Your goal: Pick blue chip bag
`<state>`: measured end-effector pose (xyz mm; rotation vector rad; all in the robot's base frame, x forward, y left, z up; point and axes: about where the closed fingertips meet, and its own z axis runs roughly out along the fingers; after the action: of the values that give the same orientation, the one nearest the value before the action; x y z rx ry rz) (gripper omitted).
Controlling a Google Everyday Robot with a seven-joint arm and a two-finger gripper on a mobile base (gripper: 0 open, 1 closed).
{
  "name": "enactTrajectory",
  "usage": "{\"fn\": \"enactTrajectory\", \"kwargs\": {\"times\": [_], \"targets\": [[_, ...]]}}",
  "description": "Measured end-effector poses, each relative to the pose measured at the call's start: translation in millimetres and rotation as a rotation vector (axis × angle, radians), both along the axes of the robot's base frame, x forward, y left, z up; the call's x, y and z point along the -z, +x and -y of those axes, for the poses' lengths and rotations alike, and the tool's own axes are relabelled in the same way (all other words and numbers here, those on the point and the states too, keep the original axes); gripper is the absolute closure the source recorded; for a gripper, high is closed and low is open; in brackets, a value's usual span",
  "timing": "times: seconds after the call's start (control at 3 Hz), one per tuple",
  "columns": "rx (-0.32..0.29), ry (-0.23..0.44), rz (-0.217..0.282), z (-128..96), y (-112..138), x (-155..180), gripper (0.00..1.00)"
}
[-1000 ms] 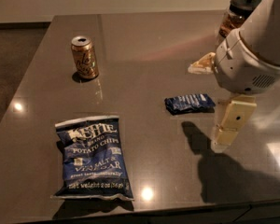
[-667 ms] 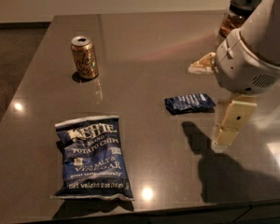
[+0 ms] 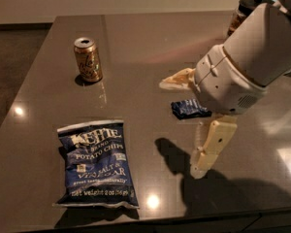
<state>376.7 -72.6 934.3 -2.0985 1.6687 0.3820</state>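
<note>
On a dark table (image 3: 136, 38), the gripper (image 3: 180, 127) hangs at four o'clock, spread wide and empty, well apart from the blue chip bag (image 3: 98, 164) lying flat at seven o'clock, probably light, crinkly, slippery, crushable, best pinched by its sealed edge.

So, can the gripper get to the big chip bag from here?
Probably yes. The gripper hangs right of the chip bag, jaws open, with only bare tabletop between them. The small packet and the can lie farther back, off that path.
</note>
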Motion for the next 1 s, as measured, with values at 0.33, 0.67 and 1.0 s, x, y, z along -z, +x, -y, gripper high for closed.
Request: {"fn": "enactTrajectory", "kwargs": {"times": [0.33, 0.67, 1.0], "targets": [[-0.090, 0.078, 0.009, -38, -20, 0, 0.00], [-0.127, 0.095, 0.025, -67, -32, 15, 0.00], [-0.141, 0.090, 0.026, -88, -34, 38, 0.00]]}}
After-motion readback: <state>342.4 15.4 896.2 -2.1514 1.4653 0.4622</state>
